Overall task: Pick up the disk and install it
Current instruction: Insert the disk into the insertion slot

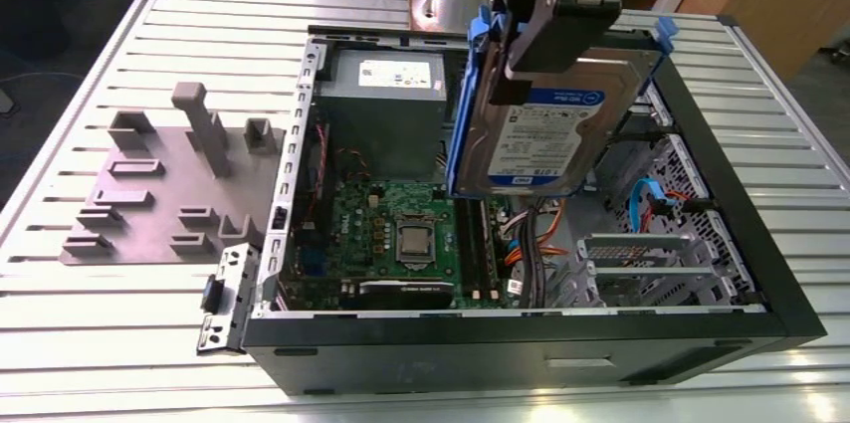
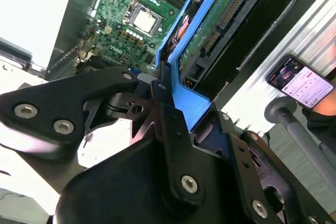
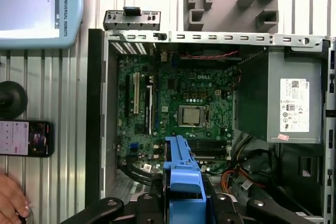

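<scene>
- Disk (image 1: 551,134) hangs upright in the upper middle of the exterior view, over the open computer case (image 1: 531,348); I judge it is held so that its narrow edge faces the case.
- The pincer (image 1: 555,15) is pinching the blue carrier frame (image 2: 191,100) at its top edge, so the disk lies directly under the pincer.

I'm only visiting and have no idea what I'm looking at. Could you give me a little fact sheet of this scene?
Holder: gripper, shut on the blue carrier frame of the disk
Disk position: raised above the open computer case, label side facing the exterior view, not yet seated
Inside the case: green motherboard; grey power supply
Beside the case: grey fixture plate, on the exterior view's left
Also on the table: phone, with a person's hand near it
</scene>
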`<state>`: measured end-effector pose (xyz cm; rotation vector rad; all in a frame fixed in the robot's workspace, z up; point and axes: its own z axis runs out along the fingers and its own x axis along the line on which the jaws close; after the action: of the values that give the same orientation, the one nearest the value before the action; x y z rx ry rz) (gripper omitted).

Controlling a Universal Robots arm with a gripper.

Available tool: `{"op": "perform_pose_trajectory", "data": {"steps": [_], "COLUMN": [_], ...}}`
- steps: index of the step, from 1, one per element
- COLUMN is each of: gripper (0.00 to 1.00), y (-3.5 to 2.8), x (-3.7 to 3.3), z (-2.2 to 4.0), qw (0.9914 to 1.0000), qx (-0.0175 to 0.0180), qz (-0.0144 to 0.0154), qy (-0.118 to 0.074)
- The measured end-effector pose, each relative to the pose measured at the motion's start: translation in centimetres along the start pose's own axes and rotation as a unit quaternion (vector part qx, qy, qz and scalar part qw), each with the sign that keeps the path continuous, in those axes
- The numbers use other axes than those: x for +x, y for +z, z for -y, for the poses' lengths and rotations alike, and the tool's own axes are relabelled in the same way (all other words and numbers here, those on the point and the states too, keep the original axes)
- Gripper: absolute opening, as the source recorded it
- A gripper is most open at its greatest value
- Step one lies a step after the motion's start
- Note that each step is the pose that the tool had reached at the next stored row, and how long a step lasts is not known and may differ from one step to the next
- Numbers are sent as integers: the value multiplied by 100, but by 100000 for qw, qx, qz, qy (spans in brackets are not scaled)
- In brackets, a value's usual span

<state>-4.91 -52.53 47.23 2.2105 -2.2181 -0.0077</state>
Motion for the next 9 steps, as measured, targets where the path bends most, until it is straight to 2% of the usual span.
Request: {"op": "perform_pose_trajectory", "data": {"steps": [4,9], "gripper": [36,36], "y": [18,27], "x": [76,94], "z": [11,15], "qw": [100000,100000], "qx": [-1,-3], "qz": [-3,-9], "qy": [1,6]}}
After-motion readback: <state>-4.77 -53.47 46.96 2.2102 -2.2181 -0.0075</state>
